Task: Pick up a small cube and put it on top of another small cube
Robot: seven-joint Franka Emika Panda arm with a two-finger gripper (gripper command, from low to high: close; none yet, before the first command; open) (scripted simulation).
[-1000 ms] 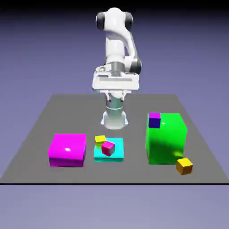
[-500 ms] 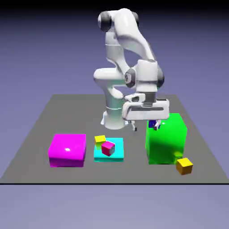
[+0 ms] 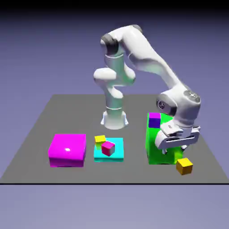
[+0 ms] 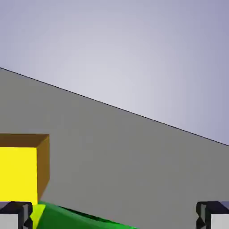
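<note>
The small orange-amber cube [image 3: 184, 166] sits on the table by the front right corner of the big green block [image 3: 164, 136]. My gripper [image 3: 173, 150] hangs tilted just above and to the left of it, in front of the green block, open and empty. In the hand view the cube [image 4: 22, 172] shows at the left edge, outside the left fingertip [image 4: 15, 215], not between the fingers. A strip of the green block [image 4: 76, 220] lies along the bottom. The gripper [image 4: 114, 217] has nothing in its gap.
A small purple cube [image 3: 154, 120] rests on the green block's top. A flat cyan block [image 3: 114, 154] carries a small yellow cube [image 3: 100, 139] and a small crimson-pink cube [image 3: 108, 148]. A magenta block [image 3: 67, 150] lies at the exterior view's left.
The arm has swung from the table's middle to the exterior view's right and come down, bringing the gripper in front of the green block, close over the orange-amber cube. No cube has moved.
</note>
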